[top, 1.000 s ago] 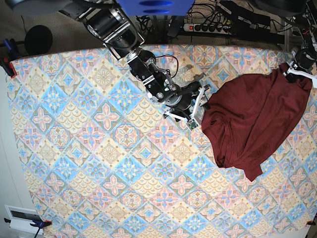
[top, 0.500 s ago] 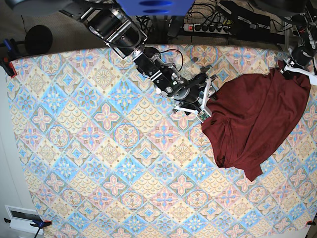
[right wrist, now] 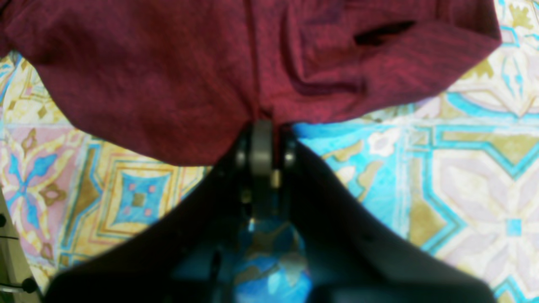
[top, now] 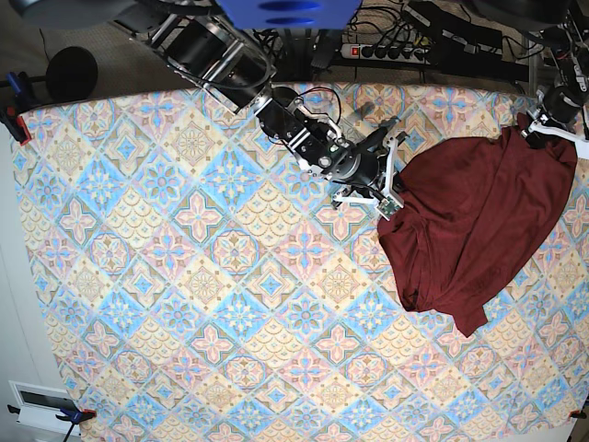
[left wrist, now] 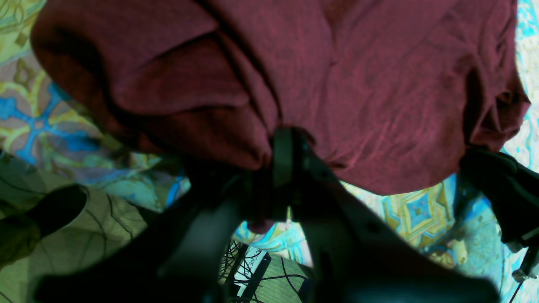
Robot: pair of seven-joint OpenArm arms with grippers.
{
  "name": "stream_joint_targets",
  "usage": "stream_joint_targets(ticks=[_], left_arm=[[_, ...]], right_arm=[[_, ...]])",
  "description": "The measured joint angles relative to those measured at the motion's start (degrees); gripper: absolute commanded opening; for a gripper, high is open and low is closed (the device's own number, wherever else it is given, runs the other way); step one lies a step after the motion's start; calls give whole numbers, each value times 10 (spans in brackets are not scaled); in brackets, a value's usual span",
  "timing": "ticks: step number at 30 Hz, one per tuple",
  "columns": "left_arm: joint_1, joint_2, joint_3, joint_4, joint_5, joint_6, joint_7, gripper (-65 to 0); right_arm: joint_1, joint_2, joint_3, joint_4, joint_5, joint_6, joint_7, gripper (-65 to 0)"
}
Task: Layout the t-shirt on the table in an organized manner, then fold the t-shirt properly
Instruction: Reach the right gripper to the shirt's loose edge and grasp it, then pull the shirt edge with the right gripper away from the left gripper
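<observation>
Nearest the camera's low edge, the tabletop [top: 184,304] lies bare under its patterned cloth — diamond tiles in blue, pink and cream, with small clamps pinning the corners. A pale strip of floor runs down the left side, where a white box [top: 39,402] sits by the cloth's corner.

Farther up and to the right lies the t-shirt [top: 479,230], dark maroon and rumpled, spread over the right part of the tabletop with folds bunched along its left and lower edges. The right gripper [top: 394,189] meets the shirt's left edge; in the right wrist view its jaws are clenched on a pinch of the fabric [right wrist: 261,113], low over the cloth. The left gripper [top: 543,129] is at the shirt's far right corner, near the table's back edge; its wrist view shows the jaws closed on a gathered fold of the shirt [left wrist: 278,139].

Beyond the back edge — dark floor, a tangle of cables and a power strip [top: 391,51].
</observation>
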Motion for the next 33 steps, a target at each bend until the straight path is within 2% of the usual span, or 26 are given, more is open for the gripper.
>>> stream_joint_targets(ticks=[6, 10, 13, 18, 22, 27, 29, 33], left_arm=[[-12, 0, 55, 0, 2, 1, -2, -650], [-33, -1, 102, 3, 0, -2, -4, -650], [-40, -3, 132, 3, 1, 1, -4, -650], [-42, -1, 165, 8, 3, 2, -4, -650], [-41, -5, 201, 57, 5, 1, -5, -650], [-44, -7, 239, 75, 3, -1, -3, -650], [-42, -8, 248, 75, 5, 1, -2, -650], [-41, -7, 266, 75, 0, 0, -2, -650]], right_arm=[[-8, 7, 78, 61, 0, 0, -12, -650], [-5, 9, 113, 124, 1, 2, -50, -650], [-16, 33, 140, 159, 7, 6, -52, -650], [-73, 105, 202, 214, 2, -1, -62, -650], [-108, 153, 241, 271, 62, 4, -58, -650], [-162, 213, 313, 328, 100, -2, -55, -650], [-191, 228, 338, 352, 106, 1, -57, -650], [-238, 224, 393, 391, 107, 6, -59, -650]])
